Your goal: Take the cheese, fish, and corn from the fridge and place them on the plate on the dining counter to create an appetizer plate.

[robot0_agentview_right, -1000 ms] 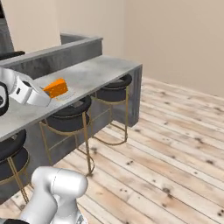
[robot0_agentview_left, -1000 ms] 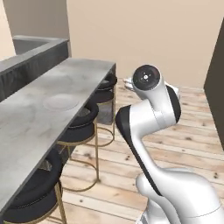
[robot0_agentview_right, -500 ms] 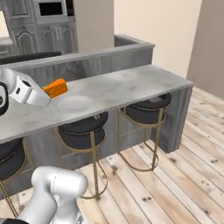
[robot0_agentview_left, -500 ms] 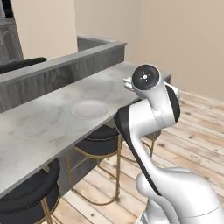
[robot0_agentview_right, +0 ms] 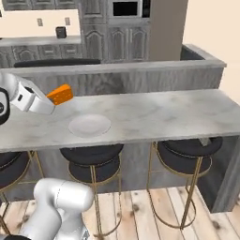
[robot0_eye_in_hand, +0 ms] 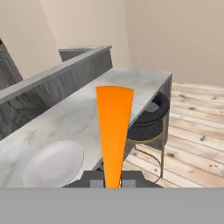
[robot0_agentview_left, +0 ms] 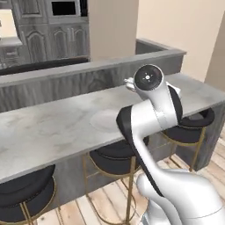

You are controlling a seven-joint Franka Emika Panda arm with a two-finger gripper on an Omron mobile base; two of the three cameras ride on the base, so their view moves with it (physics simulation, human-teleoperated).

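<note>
Orange cheese (robot0_agentview_right: 61, 94) sits clamped in the hand (robot0_agentview_right: 48, 101) at the left of the right base view, above the surface (robot0_agentview_right: 154, 115). Over the last second the base has swung round to face it; the plate (robot0_agentview_right: 89, 125) now lies near, lower right of the wedge, so placing looks close.

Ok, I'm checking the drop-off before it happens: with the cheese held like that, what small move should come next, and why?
Probably carry the cheese a little to the right and down over the plate. The gripper is shut on the cheese above the counter, to the left of the plate and well above it, and the plate looks bare, so releasing here would likely miss it.
</note>
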